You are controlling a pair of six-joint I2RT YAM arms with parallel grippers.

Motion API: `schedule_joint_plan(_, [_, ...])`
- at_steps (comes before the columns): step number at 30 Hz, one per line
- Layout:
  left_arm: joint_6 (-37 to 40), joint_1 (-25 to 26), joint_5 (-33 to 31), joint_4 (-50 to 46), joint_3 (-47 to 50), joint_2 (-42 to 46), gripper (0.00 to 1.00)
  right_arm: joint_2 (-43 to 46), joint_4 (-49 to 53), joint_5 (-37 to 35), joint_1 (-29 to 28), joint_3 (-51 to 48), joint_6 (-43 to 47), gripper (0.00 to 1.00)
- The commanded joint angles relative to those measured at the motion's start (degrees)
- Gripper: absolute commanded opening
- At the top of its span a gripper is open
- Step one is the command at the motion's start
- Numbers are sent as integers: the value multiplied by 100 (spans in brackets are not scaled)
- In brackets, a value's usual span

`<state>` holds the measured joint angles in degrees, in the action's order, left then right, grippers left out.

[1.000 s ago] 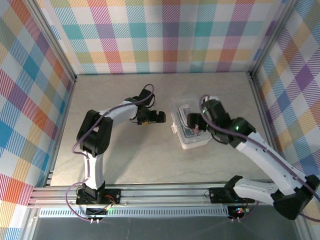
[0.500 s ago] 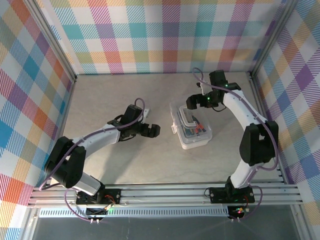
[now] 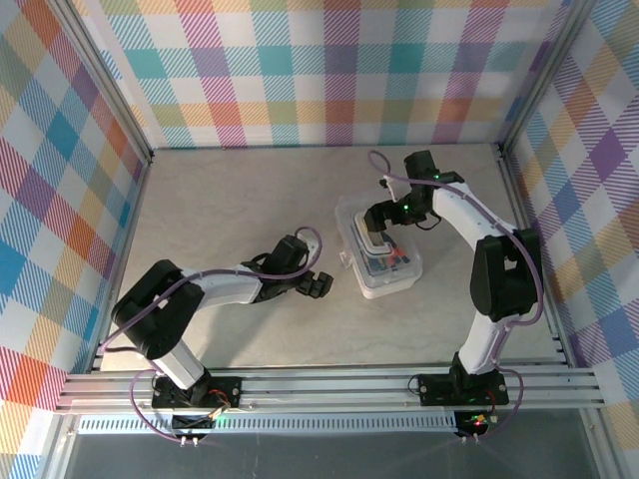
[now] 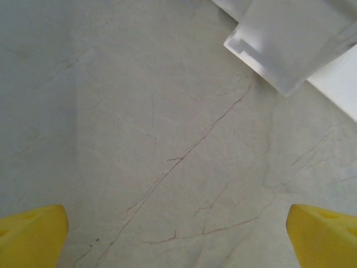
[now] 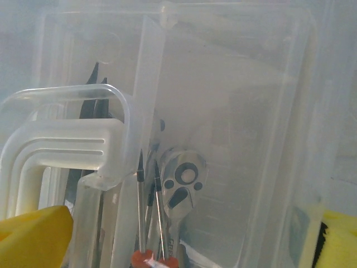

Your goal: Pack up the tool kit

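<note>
The tool kit is a translucent white box [image 3: 380,261] with a handle [image 3: 373,240] on its lid, lying mid-table. Through the plastic I see two red-handled screwdrivers [image 5: 147,223] and a steel ratchet head [image 5: 182,178] beside the white handle [image 5: 61,148]. My right gripper [image 3: 379,218] hovers over the box's far end, and its yellow fingertips [image 5: 33,237] stand wide apart, open [image 5: 187,240]. My left gripper [image 3: 318,286] is low over the table just left of the box. It is open [image 4: 178,240] with bare tabletop between its fingers, and the box's white latch [image 4: 281,42] lies ahead of it.
The marbled grey table [image 3: 230,200] is walled by checked panels at the back and both sides. An aluminium rail [image 3: 329,384] with both arm bases runs along the near edge. The right arm [image 3: 494,269] arches along the table's right side.
The right arm swung from the near right round to the far side, and its gripper now sits over the box's far end. The left gripper came nearer and lower, beside the box.
</note>
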<state>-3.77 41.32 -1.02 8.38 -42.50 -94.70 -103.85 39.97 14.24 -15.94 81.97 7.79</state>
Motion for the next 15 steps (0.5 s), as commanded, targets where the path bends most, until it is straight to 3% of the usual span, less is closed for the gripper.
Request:
schedule_joint_plan(1, [147,139,-254,758,49,-327,100,-109,374,4,-500,-326,167,99])
schedule_joint_plan(6, [172,267,-189,1317,-39,-871,100,-65,363,44,-620,-443,91,99])
schedule_joint_plan(15, [370,387,103,1502,40,-936,100,-149,372,-95,-611,-406,66,99])
